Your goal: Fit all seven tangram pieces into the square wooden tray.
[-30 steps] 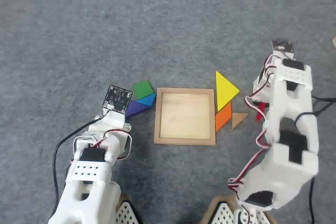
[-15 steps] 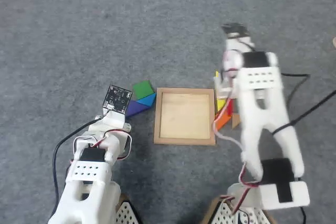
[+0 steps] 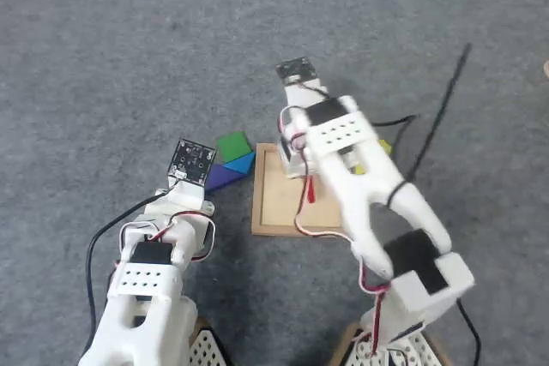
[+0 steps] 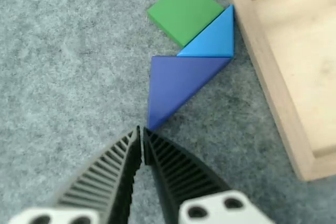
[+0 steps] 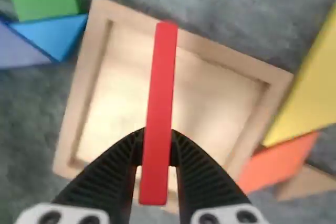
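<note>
In the right wrist view my right gripper (image 5: 156,140) is shut on a red piece (image 5: 160,114), held on edge above the square wooden tray (image 5: 79,93). From above, the red piece (image 3: 310,188) hangs under the right arm over the tray (image 3: 257,212). Just left of the tray lie a green square (image 3: 232,145), a light blue triangle (image 3: 243,163) and a dark blue triangle (image 3: 221,177), all touching. My left gripper (image 4: 142,135) is shut and empty, its tip at a corner of the dark blue triangle (image 4: 178,82). The tray floor is bare where it shows.
A yellow triangle (image 5: 310,98), an orange piece (image 5: 273,163) and a tan piece (image 5: 302,182) lie by the tray's right side. In the high view the right arm covers most of them. Grey carpet stretches beyond the pieces.
My right arm has swung left from the table's right side to above the tray, carrying the red piece. The left arm has not moved.
</note>
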`<state>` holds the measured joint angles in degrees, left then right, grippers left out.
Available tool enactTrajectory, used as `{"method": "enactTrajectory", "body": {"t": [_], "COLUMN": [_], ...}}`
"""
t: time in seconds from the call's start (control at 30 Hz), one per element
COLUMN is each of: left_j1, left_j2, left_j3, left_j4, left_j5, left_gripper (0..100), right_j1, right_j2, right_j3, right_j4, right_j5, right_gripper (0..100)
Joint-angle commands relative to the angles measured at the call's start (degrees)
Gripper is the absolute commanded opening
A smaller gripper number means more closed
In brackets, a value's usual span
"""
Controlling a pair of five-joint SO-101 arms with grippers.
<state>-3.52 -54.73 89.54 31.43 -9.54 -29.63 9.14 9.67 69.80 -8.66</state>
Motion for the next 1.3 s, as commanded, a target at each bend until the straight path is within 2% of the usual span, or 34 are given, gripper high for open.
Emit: {"method": "enactTrajectory", "body": {"t": [0.0,0.17,0.43,0.57,0.7,0.83,0.9,1.07,1.27], "left_j1": [0.0,0.0,0.0,0.0,0.0,0.0,0.0,0.0,0.0], "left_j2": [0.1,0.1,0.1,0.1,0.1,0.1,0.1,0.1,0.1], "left_j3": [-2.4,-2.4,-2.4,-2.4,-2.4,-2.4,-2.4,-2.4,-2.4], "left_j4": [-0.9,-0.9,-0.9,-0.9,-0.9,-0.9,-0.9,-0.9,-0.9], "left_j5": [0.1,0.1,0.1,0.1,0.1,0.1,0.1,0.1,0.1], "left_gripper": [1,1,1,1,1,1,1,1,1], "right_j1": [-0.7,-0.7,0.9,2.7,2.6,2.7,2.9,4.1,7.1], "right_j2": [0.3,0.5,0.9,1.0,1.0,1.0,1.0,0.9,0.3], "right_j3": [-1.7,-1.7,-0.4,0.5,2.5,2.7,2.7,4.1,6.8], "right_j4": [-3.1,-2.9,-4.4,-5.6,-5.6,-5.4,-5.1,-5.4,-5.0], "right_j5": [-5.8,-18.3,-29.1,-29.2,-37.4,-38.2,-38.3,-38.1,-38.0], "right_gripper": [0.7,0.7,1.7,13.8,25.1,33.4,31.8,16.1,14.7]}}
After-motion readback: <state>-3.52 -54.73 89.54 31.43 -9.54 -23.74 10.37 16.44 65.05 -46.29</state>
